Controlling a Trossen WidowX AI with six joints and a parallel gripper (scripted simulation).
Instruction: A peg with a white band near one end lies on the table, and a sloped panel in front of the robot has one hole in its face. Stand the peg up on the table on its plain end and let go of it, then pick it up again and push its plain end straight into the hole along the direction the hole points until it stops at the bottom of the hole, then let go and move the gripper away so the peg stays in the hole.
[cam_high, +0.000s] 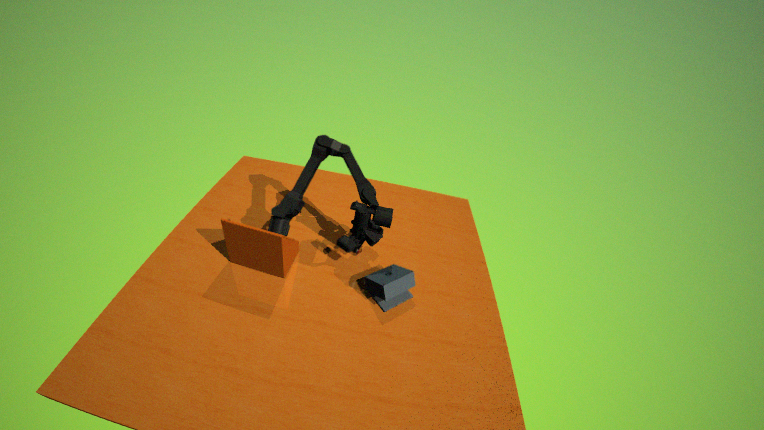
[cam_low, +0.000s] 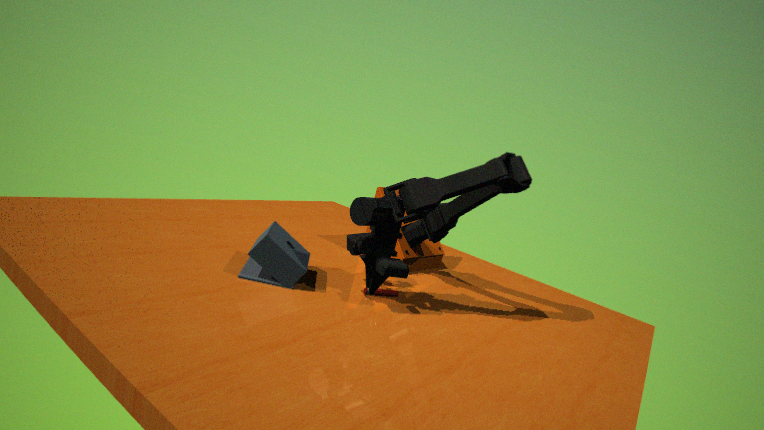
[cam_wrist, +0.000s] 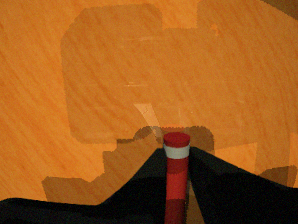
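Observation:
The red peg (cam_low: 387, 293) (cam_wrist: 176, 182) lies on the table, with its white-banded end toward the top of the wrist view. My gripper (cam_high: 355, 249) (cam_low: 369, 292) (cam_wrist: 175, 155) is shut on the peg close behind the white band, with one dark finger on each side. In the top view the peg is almost wholly hidden by the gripper. The grey sloped panel (cam_high: 375, 276) (cam_low: 272, 256) stands apart from the gripper, and its hole (cam_high: 389, 273) (cam_low: 290, 244) shows empty in the upper face. The peg's plain end is outside the wrist view.
An orange upright board (cam_high: 253, 249) stands near the arm's base, and part of it shows behind the arm in the exterior view. The wooden table (cam_high: 299, 363) (cam_low: 507, 373) carries everything, with shadows of the arm across it.

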